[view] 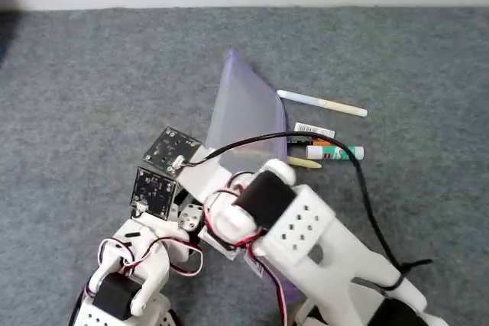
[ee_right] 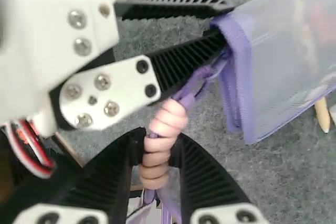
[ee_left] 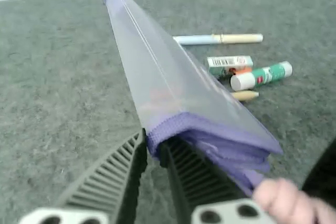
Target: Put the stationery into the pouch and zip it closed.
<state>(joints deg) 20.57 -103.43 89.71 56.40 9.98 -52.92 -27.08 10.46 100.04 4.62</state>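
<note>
Translucent purple pouch (ee_left: 173, 87), held two ways.
Left gripper (ee_left: 153, 142) pinches hem (ee_left: 181, 124), right gripper (ee_right: 157, 148) the pink coiled pull (ee_right: 165, 121); tugging could slip it.

One pouch (view: 244, 116), four stationery pieces (view: 321, 103), two arms (view: 306, 227)

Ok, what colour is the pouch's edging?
Purple edging, on a clear pouch; best in the left wrist view.

My work surface is a table (view: 84, 74) covered in grey, carpet-like fabric. Four items lie directly on it, grouped close together. Farthest from me is a pale blue and cream pen (view: 322, 103). Nearer lie a small labelled block (view: 314, 130), a green and white glue stick (view: 336, 153) just beside it, and a cream pointed stick (view: 303, 163), partly hidden.
</note>
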